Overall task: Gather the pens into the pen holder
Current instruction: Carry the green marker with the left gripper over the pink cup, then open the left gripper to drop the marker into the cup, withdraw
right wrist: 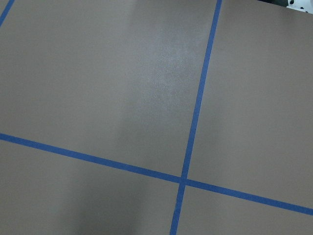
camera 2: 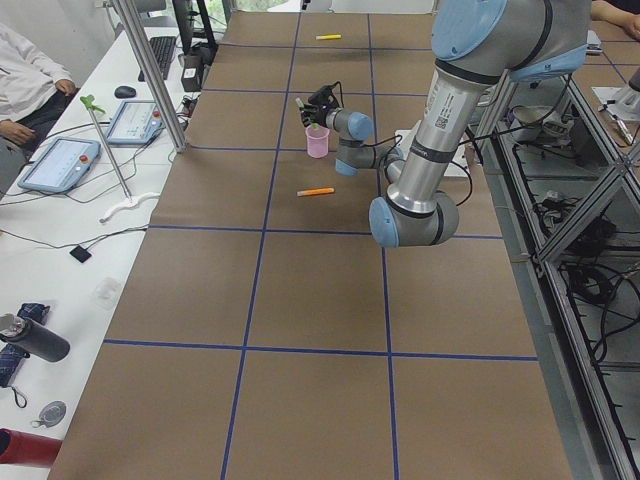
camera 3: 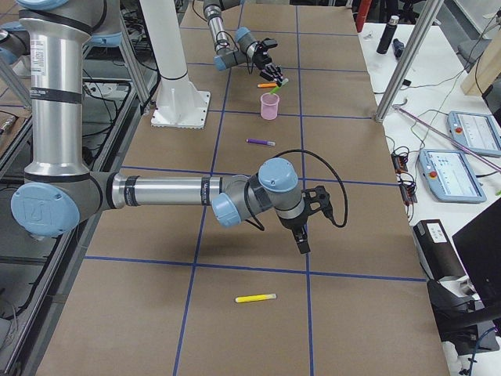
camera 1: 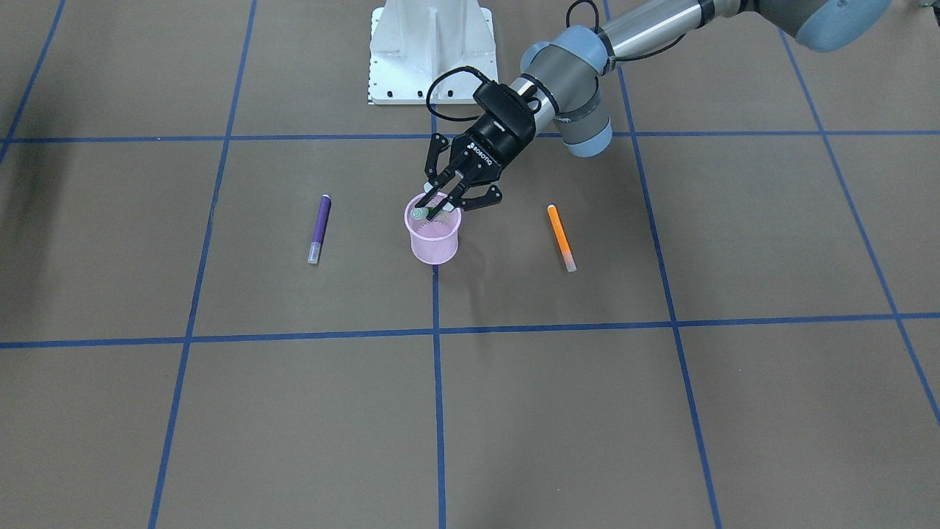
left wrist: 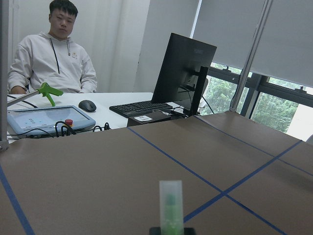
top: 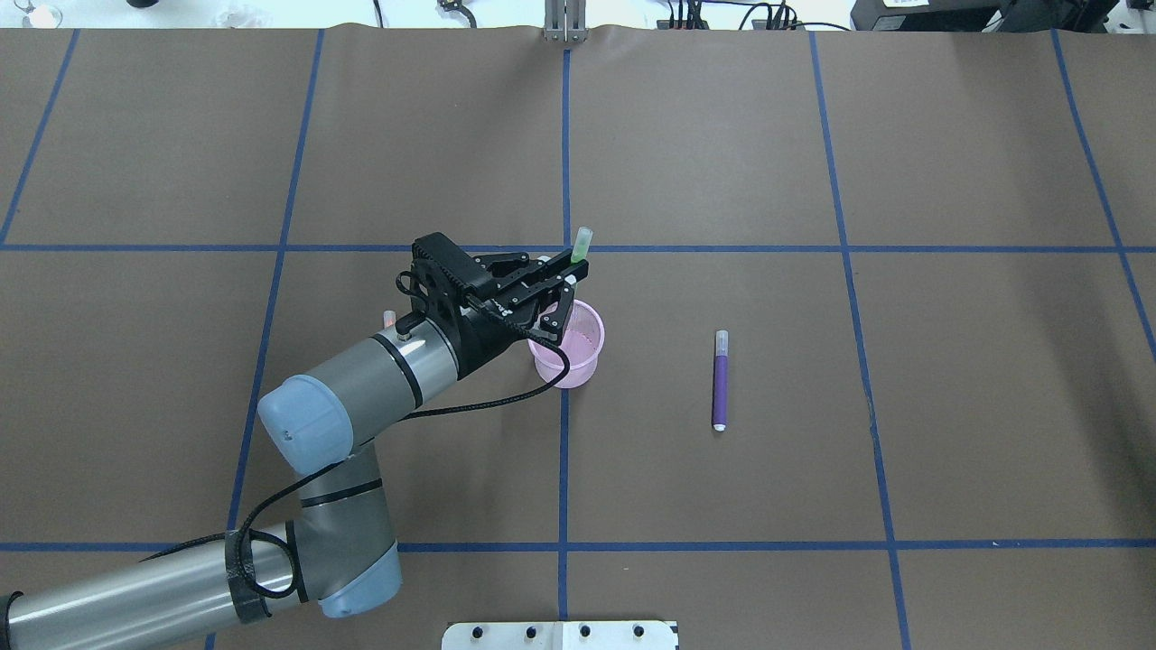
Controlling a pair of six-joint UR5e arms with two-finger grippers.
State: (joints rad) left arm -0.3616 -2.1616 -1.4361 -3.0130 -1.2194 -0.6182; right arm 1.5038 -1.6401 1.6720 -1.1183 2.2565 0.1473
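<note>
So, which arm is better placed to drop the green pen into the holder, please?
Left: the left gripper holds the green pen above the pink pen holder; the right gripper is far off.

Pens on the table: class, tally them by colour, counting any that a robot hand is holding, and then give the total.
Green pen: 1 (gripped in the left hand)
Purple pen: 1
Orange pen: 1
Yellow pen: 1
Total: 4 pens
</note>
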